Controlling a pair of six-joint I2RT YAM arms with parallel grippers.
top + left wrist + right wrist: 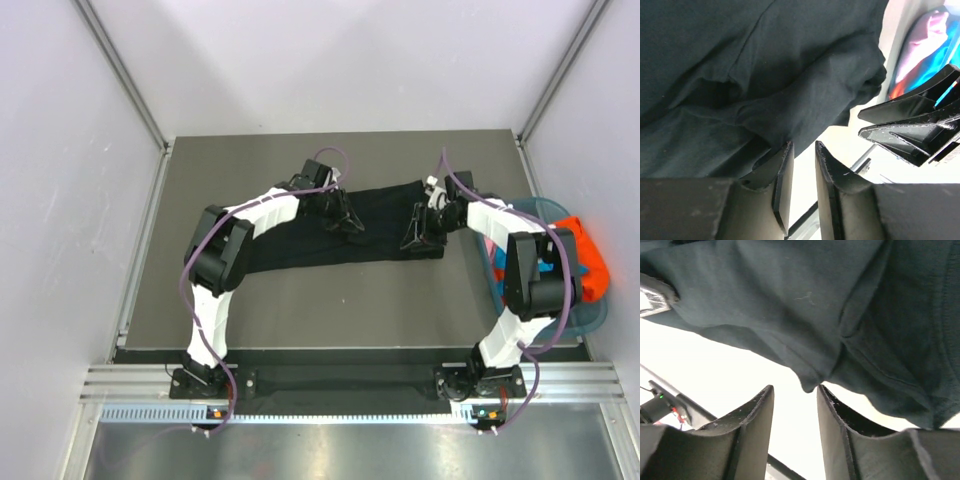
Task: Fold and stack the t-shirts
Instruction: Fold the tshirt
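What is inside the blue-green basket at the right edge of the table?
An orange t-shirt lies on top in the basket, with pink cloth and blue cloth beside it. The right arm covers the rest.

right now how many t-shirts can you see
4: a black t-shirt spread on the table; an orange t-shirt, a pink t-shirt and a blue t-shirt bundled in the basket at right. More may be hidden underneath.

You see that the t-shirt (pixel 385 220) is plain black, the table (pixel 300 300) is dark grey, the basket (pixel 597 320) is translucent blue-green, the other shirt (pixel 590 262) is orange.
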